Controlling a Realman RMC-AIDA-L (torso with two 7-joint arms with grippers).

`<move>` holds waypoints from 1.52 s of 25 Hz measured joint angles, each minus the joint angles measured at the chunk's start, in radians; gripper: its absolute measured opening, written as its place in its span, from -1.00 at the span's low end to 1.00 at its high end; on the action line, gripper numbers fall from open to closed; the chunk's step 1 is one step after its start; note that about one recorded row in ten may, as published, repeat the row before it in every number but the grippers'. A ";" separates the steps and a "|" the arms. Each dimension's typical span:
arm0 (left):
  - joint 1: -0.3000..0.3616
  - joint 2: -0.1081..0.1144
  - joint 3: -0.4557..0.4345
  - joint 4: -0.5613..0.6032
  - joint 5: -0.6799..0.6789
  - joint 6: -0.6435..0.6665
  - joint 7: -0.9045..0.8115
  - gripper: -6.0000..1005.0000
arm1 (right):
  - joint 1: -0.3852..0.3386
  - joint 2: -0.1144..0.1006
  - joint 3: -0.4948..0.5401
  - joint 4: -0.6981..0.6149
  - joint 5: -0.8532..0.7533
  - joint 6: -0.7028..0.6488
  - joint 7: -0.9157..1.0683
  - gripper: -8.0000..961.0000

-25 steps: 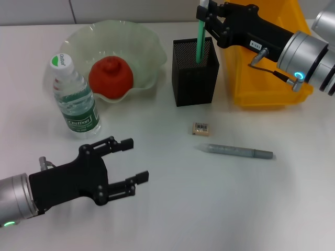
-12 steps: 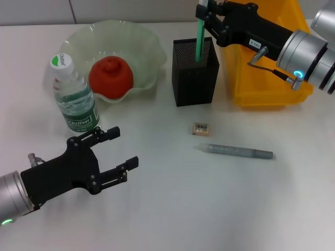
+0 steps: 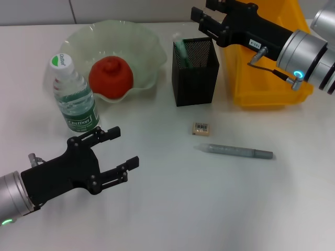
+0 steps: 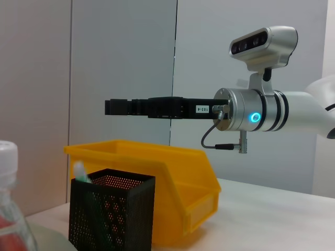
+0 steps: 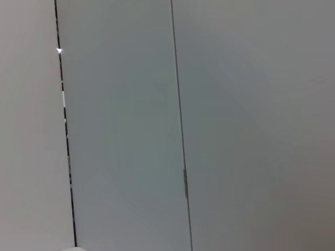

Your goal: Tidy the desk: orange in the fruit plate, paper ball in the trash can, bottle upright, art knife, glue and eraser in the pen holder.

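Note:
The mint-green art knife stands inside the black mesh pen holder, leaning in its left corner; its tip pokes above the rim. My right gripper hovers open just above the holder, holding nothing. The orange lies in the pale-green fruit plate. The bottle stands upright beside the plate. The eraser and the grey glue lie on the desk in front of the holder. My left gripper rests open and unladen at the lower left. The paper ball is out of view.
The yellow trash can stands right of the pen holder, under my right arm. White desk surface spreads between my left gripper and the glue stick. The right wrist view holds only a grey wall.
The art knife has left my right gripper and dropped down into the pen holder. My left gripper shifted slightly to the left earlier, then held still.

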 joint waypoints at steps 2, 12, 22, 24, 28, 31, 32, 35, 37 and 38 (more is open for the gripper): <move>0.000 0.000 0.000 0.000 0.000 0.000 -0.001 0.54 | 0.000 0.000 0.000 0.000 0.001 0.000 0.000 -0.10; 0.000 0.001 0.005 0.000 0.003 0.002 -0.004 0.54 | -0.013 0.000 0.004 -0.007 0.052 -0.037 0.010 0.33; 0.000 0.005 0.008 0.000 0.008 0.030 -0.007 0.54 | -0.121 -0.012 0.000 -0.222 0.019 -0.279 0.344 0.36; 0.000 0.005 0.008 0.000 0.009 0.030 -0.008 0.54 | -0.153 -0.016 0.000 -0.305 -0.023 -0.332 0.424 0.36; 0.000 0.005 0.008 0.000 0.011 0.030 -0.008 0.54 | -0.181 -0.030 0.008 -0.498 -0.191 -0.448 0.581 0.36; 0.000 0.005 0.008 0.000 0.011 0.030 -0.009 0.54 | -0.172 -0.036 0.008 -0.604 -0.339 -0.495 0.676 0.36; 0.000 0.005 0.009 0.000 0.011 0.030 -0.009 0.54 | -0.172 -0.036 0.008 -0.604 -0.339 -0.495 0.676 0.36; -0.001 0.005 0.016 0.000 0.012 0.030 -0.013 0.54 | -0.118 -0.040 -0.001 -0.702 -0.560 -0.524 0.789 0.35; -0.002 0.005 0.019 0.000 0.012 0.032 -0.019 0.54 | -0.095 -0.041 -0.001 -0.716 -0.621 -0.536 0.817 0.35; -0.002 0.005 0.021 0.000 0.012 0.033 -0.020 0.54 | -0.069 -0.042 -0.005 -0.724 -0.689 -0.550 0.844 0.35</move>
